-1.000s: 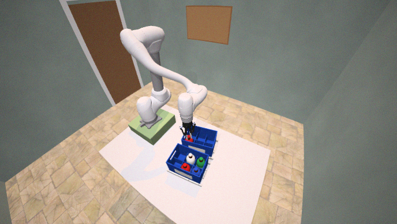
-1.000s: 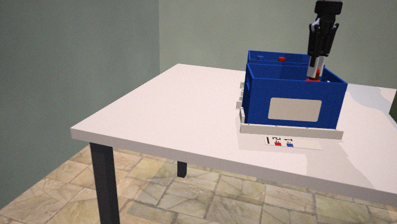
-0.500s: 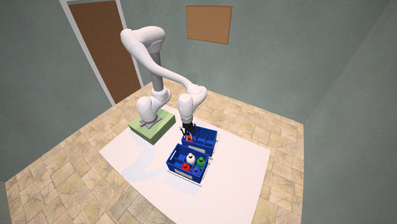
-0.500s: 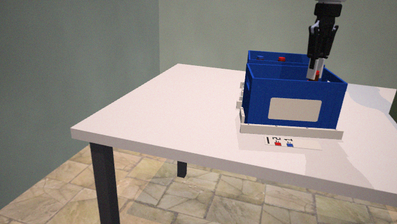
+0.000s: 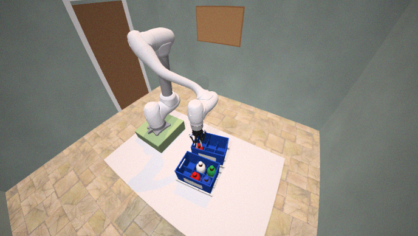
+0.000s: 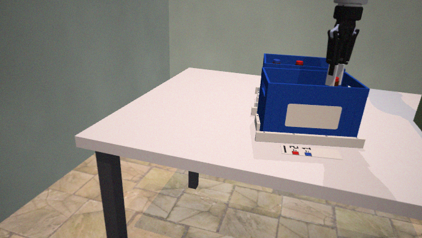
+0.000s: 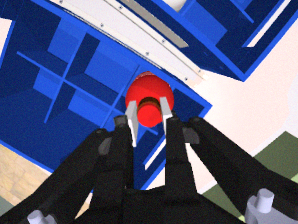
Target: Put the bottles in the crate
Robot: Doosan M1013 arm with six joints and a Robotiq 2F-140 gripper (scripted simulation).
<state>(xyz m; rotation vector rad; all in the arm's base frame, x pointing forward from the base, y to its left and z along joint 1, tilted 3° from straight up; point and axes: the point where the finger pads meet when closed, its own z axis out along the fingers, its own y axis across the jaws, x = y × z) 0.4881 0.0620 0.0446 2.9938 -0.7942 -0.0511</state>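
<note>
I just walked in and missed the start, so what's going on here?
The arm's gripper is shut on the neck of a red bottle and has it down in a corner cell of the empty crate. Four more bottles, white, green, red and blue, stand in the other crate. The pick list on the table shows a red and a blue line.

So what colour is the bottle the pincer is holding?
Red. The bottle between the pincer's fingers shows best in the wrist view.

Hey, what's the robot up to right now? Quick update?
Gripper shut on red bottle. Bottle low inside a corner cell of the near crate. Nothing in the way.
</note>
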